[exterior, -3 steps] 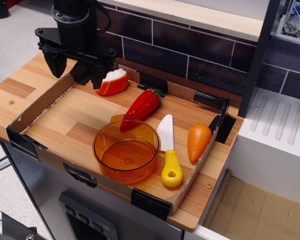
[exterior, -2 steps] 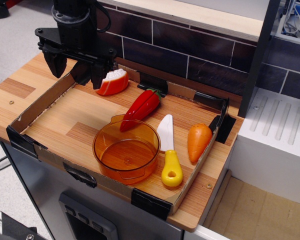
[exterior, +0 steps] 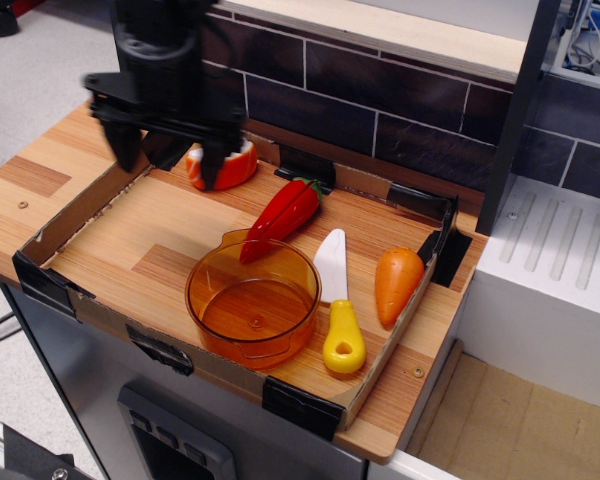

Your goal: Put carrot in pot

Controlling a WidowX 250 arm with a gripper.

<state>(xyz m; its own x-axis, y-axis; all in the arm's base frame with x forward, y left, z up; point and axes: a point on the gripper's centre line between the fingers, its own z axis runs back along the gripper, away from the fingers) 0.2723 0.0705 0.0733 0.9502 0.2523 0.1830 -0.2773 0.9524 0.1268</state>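
The carrot (exterior: 397, 284) is a plump orange toy lying at the right side of the cardboard tray, its tip toward the front. The pot (exterior: 253, 298) is a round translucent amber pot in the tray's front middle, and nothing lies inside it. My black gripper (exterior: 172, 152) hangs at the tray's back left corner, far from the carrot and the pot. Its fingers stand apart, open and empty, and look motion-blurred. It partly hides the orange-and-white wedge toy (exterior: 233, 166).
A red chili pepper (exterior: 283, 216) rests just behind the pot. A toy knife (exterior: 337, 300) with a yellow handle lies between pot and carrot. The low cardboard tray wall (exterior: 70, 215) rings everything. A dark tiled wall (exterior: 380, 110) stands behind; a white rack (exterior: 555, 270) lies at right.
My gripper has shifted a little to the right and toward the front, now covering part of the wedge toy. The carrot, pot, pepper and knife have not moved.
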